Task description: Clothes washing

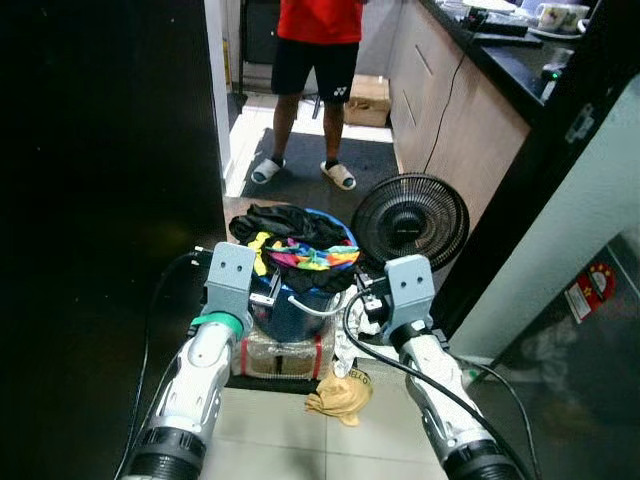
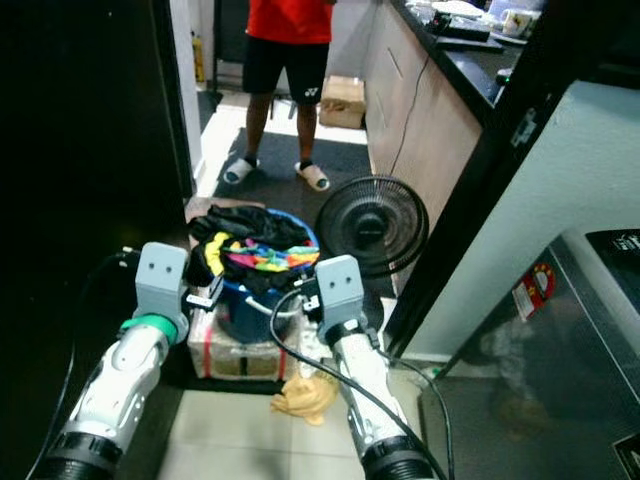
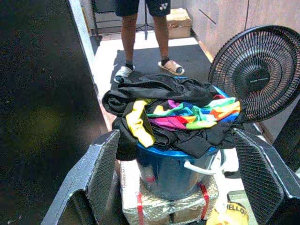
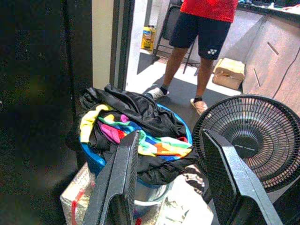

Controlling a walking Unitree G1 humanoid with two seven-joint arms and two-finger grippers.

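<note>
1. A blue bucket stands on a foil-wrapped box with red straps, on the floor of a narrow passage.
2. The bucket is heaped above its rim with clothes: black garments on top and around the sides, with a rainbow-striped piece across the middle and a yellow band hanging at one side.
3. The left gripper is held out in front of the bucket, just short of it. Its two black fingers are spread wide apart, released, with nothing between them; the bucket and the laundry heap sit in the gap as seen along the fingers.
4. The right gripper is also raised toward the bucket, near its right side. Its fingers are parted and grasp nothing.
5. Neither gripper touches the clothes or the bucket.
6. A black floor fan stands just to the right of the bucket, against a wooden cabinet.
7. A yellow cloth lies on the floor tiles beside the box, between the two arms.
8. A person in a red shirt, black shorts and sandals stands beyond the bucket, on a dark mat.
</note>
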